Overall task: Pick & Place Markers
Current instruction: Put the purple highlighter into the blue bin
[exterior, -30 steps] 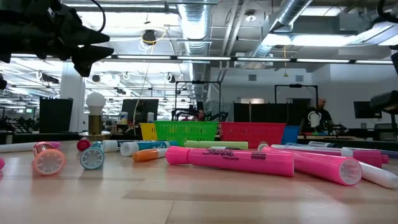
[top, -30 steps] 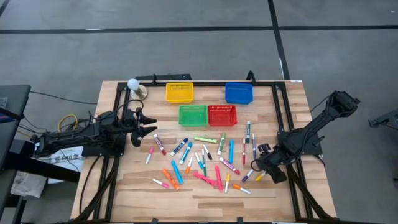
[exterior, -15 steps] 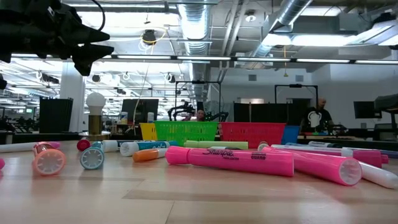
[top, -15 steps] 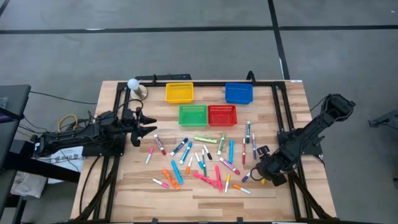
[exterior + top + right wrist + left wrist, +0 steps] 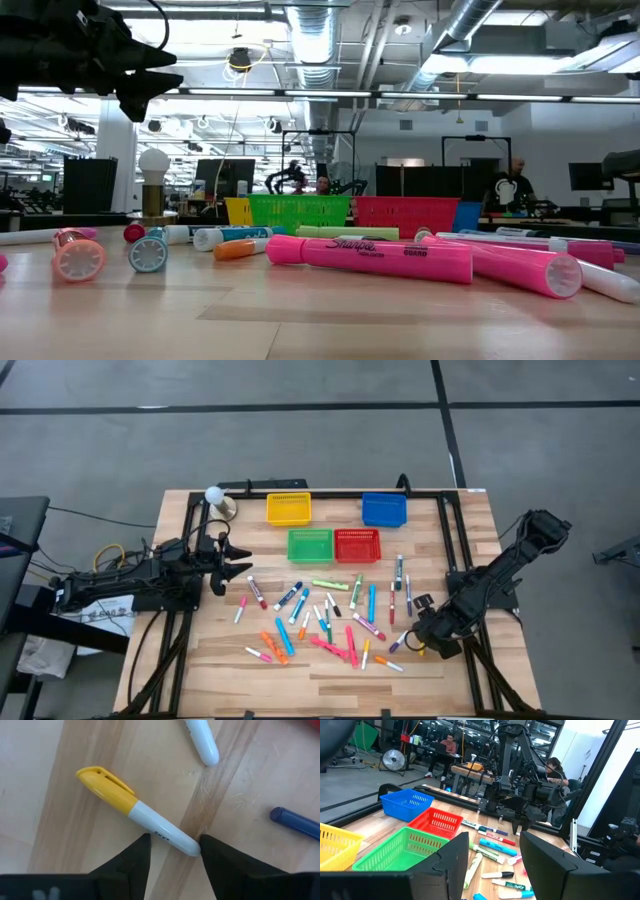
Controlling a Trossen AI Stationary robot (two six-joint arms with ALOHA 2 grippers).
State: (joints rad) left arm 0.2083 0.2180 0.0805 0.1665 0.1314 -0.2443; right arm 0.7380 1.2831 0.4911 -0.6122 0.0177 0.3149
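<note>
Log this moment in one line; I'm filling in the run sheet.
right tool: open, low over yellow-capped marker, fingers either side of its white end | left tool: open, waiting at table's left | baskets: no markers visible inside

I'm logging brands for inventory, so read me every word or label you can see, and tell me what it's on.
"Sharpie": on the big pink marker lying nearest in the low view.
"GUARD": on the same marker, near its right end; the smaller line under the brand is too small to read.
Black print on the yellow-capped marker: too blurred to read.
Print on other markers: too small.
</note>
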